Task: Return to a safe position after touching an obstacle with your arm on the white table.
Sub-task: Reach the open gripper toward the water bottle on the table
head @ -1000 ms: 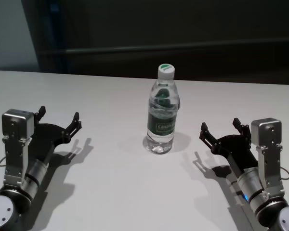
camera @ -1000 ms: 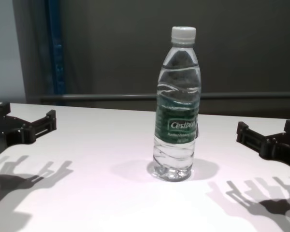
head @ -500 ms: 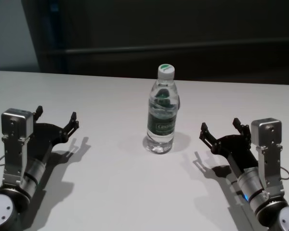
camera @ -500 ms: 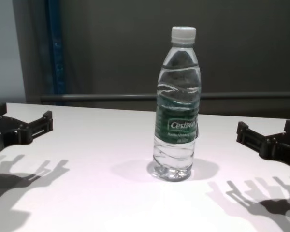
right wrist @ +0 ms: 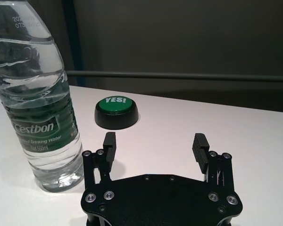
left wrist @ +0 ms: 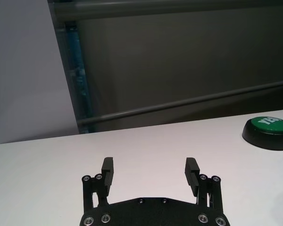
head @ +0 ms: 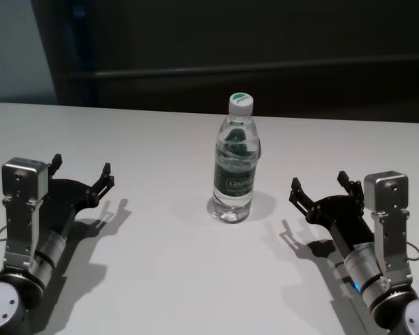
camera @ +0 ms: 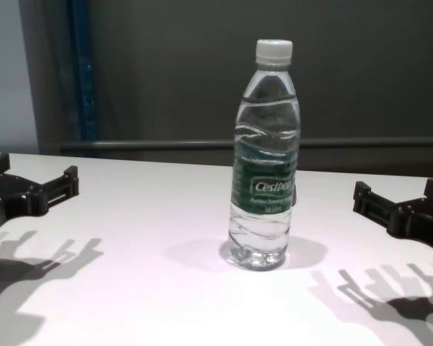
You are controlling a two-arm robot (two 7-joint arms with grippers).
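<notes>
L gripper (head: pixel 80 172) hovers low over white table (head: pixel 160 272) at robot's left, forearm angled in toward centre, fingers (left wrist: pixel 107 172) spread apart, nothing betw them. R gripper (head: pixel 320 187) mirrors it on the right, fingers also wide, empty. Water bottle (head: pixel 234 159) stands upright mid-table betw the two, well apart from L, nearer R but not touching. Green YES button (right wrist: pixel 116 111) sits behind bottle. Vs 1 s ago: L gripper pulled back slightly toward its side; R arm & bottle unchanged.

Left claw (head: pixel 80 174) drew back leftward (away from bottle (head: pixel 234 162)).
</notes>
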